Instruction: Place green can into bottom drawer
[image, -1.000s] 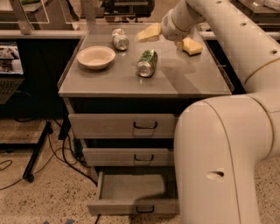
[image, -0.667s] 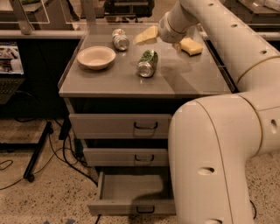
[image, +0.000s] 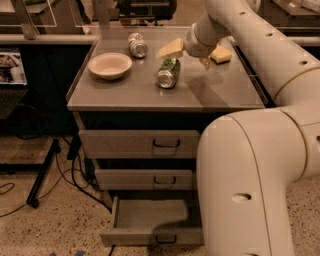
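The green can (image: 168, 73) lies on its side on the cabinet top (image: 130, 92), near the middle. My gripper (image: 187, 56) hangs just above and behind the can, slightly to its right, with its pale fingers (image: 170, 48) spread open and holding nothing. The bottom drawer (image: 150, 235) is pulled out and looks empty inside. My arm hides its right part.
A white bowl (image: 110, 65) sits at the left of the top. A silver can (image: 137, 45) lies at the back. A yellow sponge (image: 221, 54) lies at the back right. The two upper drawers (image: 140, 144) are shut. Cables and a stand leg (image: 42, 175) lie on the floor at left.
My gripper has come down and closer to the green can. The can, bowl and drawers have not moved.
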